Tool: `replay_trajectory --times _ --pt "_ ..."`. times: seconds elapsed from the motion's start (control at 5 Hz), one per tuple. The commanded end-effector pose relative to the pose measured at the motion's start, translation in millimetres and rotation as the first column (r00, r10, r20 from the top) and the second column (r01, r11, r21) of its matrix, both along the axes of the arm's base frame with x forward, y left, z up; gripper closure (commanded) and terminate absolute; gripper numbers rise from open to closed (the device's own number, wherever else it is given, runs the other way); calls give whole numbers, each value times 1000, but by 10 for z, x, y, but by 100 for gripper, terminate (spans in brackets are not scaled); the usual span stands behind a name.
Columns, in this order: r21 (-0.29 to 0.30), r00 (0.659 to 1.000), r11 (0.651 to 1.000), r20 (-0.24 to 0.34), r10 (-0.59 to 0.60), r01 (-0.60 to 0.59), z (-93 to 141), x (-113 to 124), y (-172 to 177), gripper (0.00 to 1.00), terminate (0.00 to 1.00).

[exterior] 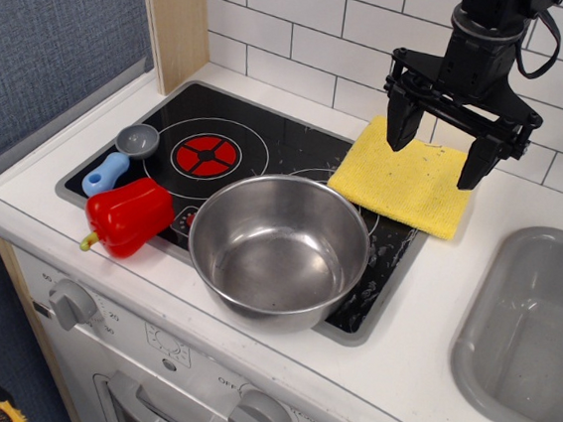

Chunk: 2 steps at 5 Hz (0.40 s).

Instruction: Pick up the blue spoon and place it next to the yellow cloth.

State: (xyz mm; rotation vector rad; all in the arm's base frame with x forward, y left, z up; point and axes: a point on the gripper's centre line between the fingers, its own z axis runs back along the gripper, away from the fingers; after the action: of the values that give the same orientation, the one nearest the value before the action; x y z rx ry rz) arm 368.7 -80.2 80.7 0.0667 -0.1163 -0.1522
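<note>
- Fingers [441, 149] spread open, empty, above yellow cloth [407, 178], well apart from target.
- Blue spoon [120, 159] lies beside red pepper [129, 215], awaiting pickup.

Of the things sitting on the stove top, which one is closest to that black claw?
The yellow cloth: the open gripper hangs right over it. The steel bowl sits farther forward; the red pepper and blue spoon are at the far left.

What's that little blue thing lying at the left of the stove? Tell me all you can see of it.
It is the blue spoon, a small toy: a chunky light-blue handle, plastic by its look, and a round grey bowl facing up. It lies flat at the left edge of the black cooktop, handle toward the front, right beside the red pepper; whether they touch is unclear.
</note>
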Motion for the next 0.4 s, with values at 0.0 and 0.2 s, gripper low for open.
replay_trajectory --times 0.0,0.2 --pt "0 1000 1000 0 0 0 0 0 0 0 0" --pt "3 998 998 8 67 -67 47 44 333 0 0"
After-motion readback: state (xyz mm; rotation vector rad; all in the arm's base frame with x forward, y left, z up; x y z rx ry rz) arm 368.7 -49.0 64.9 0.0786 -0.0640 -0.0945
